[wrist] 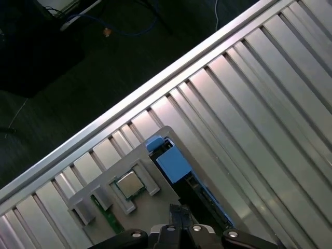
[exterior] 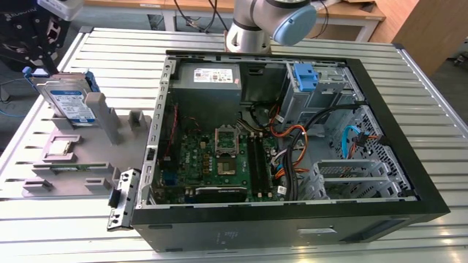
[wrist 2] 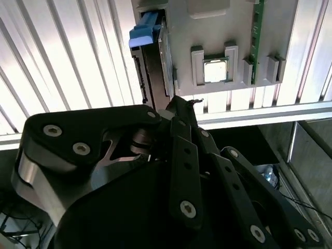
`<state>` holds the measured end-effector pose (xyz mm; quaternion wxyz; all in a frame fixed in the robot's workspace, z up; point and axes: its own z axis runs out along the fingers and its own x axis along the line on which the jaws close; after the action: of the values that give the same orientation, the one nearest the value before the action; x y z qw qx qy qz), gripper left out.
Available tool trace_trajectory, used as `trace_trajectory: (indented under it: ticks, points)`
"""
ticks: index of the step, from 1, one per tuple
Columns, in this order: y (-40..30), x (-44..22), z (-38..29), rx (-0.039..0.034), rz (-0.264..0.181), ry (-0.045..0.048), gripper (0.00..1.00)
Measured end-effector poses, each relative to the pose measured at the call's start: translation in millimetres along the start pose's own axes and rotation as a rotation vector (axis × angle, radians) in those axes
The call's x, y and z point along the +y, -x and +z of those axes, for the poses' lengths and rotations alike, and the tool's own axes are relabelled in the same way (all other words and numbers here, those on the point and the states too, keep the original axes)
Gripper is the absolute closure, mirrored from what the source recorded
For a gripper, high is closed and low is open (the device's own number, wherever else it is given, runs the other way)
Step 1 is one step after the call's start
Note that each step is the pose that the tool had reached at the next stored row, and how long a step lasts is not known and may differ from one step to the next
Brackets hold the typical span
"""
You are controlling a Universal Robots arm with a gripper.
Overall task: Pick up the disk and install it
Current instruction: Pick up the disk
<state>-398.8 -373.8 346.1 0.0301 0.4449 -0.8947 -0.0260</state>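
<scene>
Blue plastic along the edge made the disk (exterior: 69, 104) easy to spot. It stood on its edge in a slot of the grey holder (exterior: 95, 154), out on the bench (exterior: 431, 109) at the exterior view's left, right beside the open case (exterior: 292, 219).

My end effector (wrist: 177, 212) hung above the holder, near the disk but not touching it. In both wrist views the fingertips looked pressed together with nothing between them, so: closed and empty.

My take on doing this grab well:

- The fingers need to be spread before going down, wide enough to straddle the two flat faces.
- I'd line up with the top edge and come straight down.
- I'd pinch the metal body, not just the blue carrier, since that plastic probably flexes.
- The lift should follow the slot, because any tilt could jam the disk or drag the holder.
- The chip (wrist 2: 215, 71) sat just beside it on the same holder, so sideways wandering is risky.

As for writing, the disk had a blue-and-white label and the case a sticker or two, but I couldn't make out any print.
</scene>
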Motion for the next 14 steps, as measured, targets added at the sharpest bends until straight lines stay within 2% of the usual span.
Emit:
trace_trajectory:
  ticks: [9,14]
  points:
    - [0.2,-0.3,0.5,0.009,-0.122,-0.0037,0.89]
    - [0.4,-0.5,1.2,0.012,-0.174,-0.0051,0.89]
